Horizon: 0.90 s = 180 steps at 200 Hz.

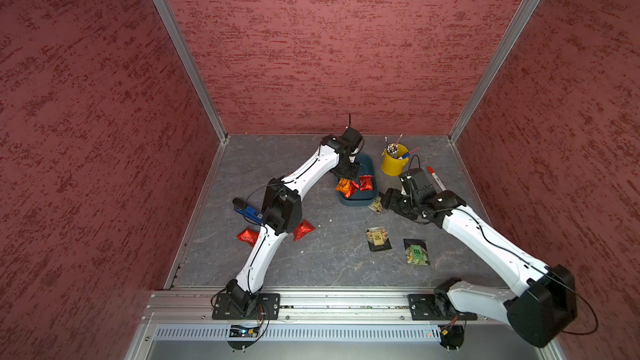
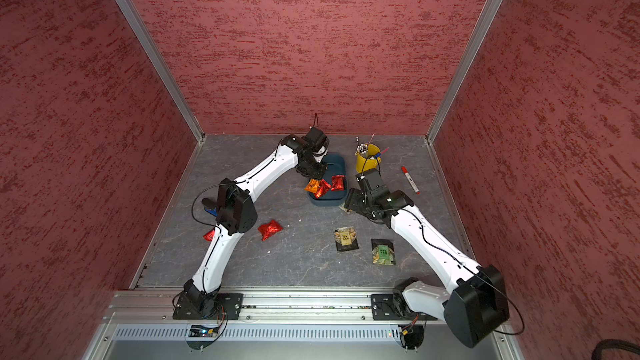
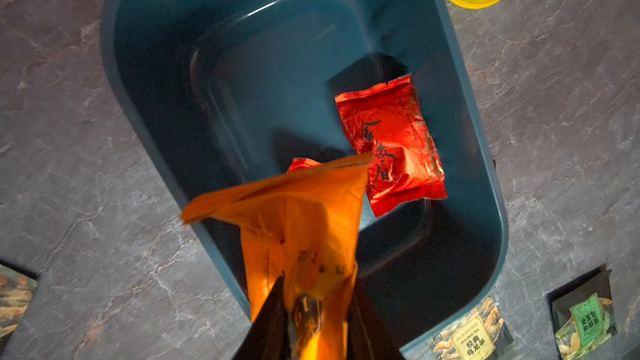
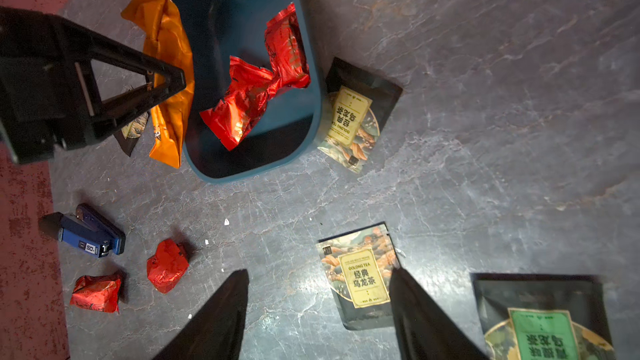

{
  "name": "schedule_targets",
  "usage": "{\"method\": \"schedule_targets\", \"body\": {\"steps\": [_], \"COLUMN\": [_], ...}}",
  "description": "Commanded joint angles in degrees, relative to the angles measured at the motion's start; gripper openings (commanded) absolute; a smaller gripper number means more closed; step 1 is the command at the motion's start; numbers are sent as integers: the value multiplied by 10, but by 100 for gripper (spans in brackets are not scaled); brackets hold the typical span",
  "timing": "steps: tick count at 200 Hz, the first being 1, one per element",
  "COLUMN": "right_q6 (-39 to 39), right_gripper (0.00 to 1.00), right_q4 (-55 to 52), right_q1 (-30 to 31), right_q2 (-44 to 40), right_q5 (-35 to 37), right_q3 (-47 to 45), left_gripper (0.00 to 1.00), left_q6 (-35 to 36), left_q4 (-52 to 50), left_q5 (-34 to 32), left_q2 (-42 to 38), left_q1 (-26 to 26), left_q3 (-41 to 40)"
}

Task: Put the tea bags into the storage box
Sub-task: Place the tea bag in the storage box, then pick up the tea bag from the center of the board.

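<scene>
Lying farthest left on the grey table (image 1: 311,264), a blue stapler-like tool (image 1: 247,212) sits close to the left wall. The first loose red packet (image 1: 247,236) is just nearer than it, and the second loose red packet (image 1: 303,229) lies to the right, with the left arm's elbow rising between the two. Further right and farther back, the left gripper (image 4: 178,82) is pinched nearly closed on one end of the orange packet (image 3: 301,219). That packet hangs crumpled from the fingers over the near-left rim of the storage box (image 1: 358,201) and does not rest inside. A dark sachet (image 4: 133,129) lies on the table just left of the box, mostly hidden behind that gripper. The teal box stands in the far middle of the table. It holds a flat red packet (image 3: 391,143) toward its right wall and a crumpled red packet (image 4: 242,105) beside it, toward the near left. A beige-label sachet (image 4: 356,116) lies on the table right against the box's right wall. The right gripper (image 4: 318,273) hovers over that near-right corner, jaws spread wide with nothing between them. Nearer lies a second beige sachet (image 1: 378,238). The yellow cup (image 1: 394,162) of pencils stands just right of the box's far end. The green-label sachet (image 1: 417,252) lies near, apart from the beige one, and a red-capped marker (image 1: 436,178) lies farthest right.
</scene>
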Motion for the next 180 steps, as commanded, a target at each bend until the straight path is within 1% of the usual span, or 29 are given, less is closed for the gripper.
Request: {"method": "schedule_targets", "body": {"steps": [1,7,15,23,37,54,62,85,100,116,141,167,175,180], "right_q6": [14,16,17,19,21,18,14,2,0,3,9,15,16,16], "right_gripper": [69,69,69,69,70,70,71,73,74,74,74,75,75,75], "right_q4": [-11,-13,-13,-12,-11,-9,-9,-22,-19,-13,-5,3,3,5], "right_q1": [3,3,3,3,3,3,3,3,3,3,3,3,2,2], "right_q2": [-24,-28,-32,-34,-36,-33,-30,-22,-30,-47,-64,-67,-70,-72], "right_q5": [5,5,5,5,8,8,8,3,-4,-12,-27,-43,-44,-45], "right_q3": [-19,-22,-28,-32,-36,-38,-39,-37,-53,-74,-100,-116,-121,-124], "left_gripper": [29,30,36,44,64,77,82,86,87,87,86,80,74,68], "left_q6": [-13,-14,-16,-16,-16,-10,-7,-5,-8,-16,-37,-72,-86,-97], "left_q4": [48,49,48,45,38,32,32,30,20,17,34,63,70,75], "left_q5": [12,12,11,10,1,-19,-26,-32,-33,-31,-22,-9,-1,8], "left_q2": [11,15,19,20,16,1,-10,-47,-79,-124,-207,-280,-296,-304], "left_q1": [2,2,2,3,4,3,5,7,7,5,-9,-36,-43,-48], "left_q3": [22,24,28,29,29,23,15,-11,-35,-87,-195,-300,-327,-343]}}
